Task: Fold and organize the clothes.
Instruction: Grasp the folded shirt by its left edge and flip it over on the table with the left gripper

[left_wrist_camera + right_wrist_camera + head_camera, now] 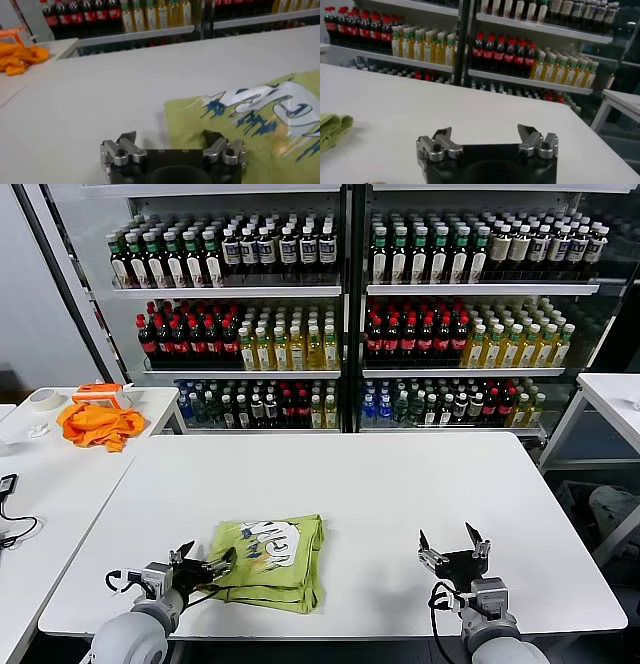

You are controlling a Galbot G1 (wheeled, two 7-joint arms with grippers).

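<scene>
while the folded t-shirt (270,552) lies flat, left gripper (208,567) and right gripper (452,544) hover beside it, fingers spread.

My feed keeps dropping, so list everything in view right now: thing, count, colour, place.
T-shirt: one, yellow-green with a print, folded, front left of the white table.
Orange cloth: one, crumpled on the side table at far left.
Tape roll: one, pale, same side table.
Bottles: many, mixed colours, on shelves behind.
Left gripper: one, dark, jaws open at the T-shirt's left edge.
Right gripper: one, dark, jaws open over bare table, front right.
</scene>
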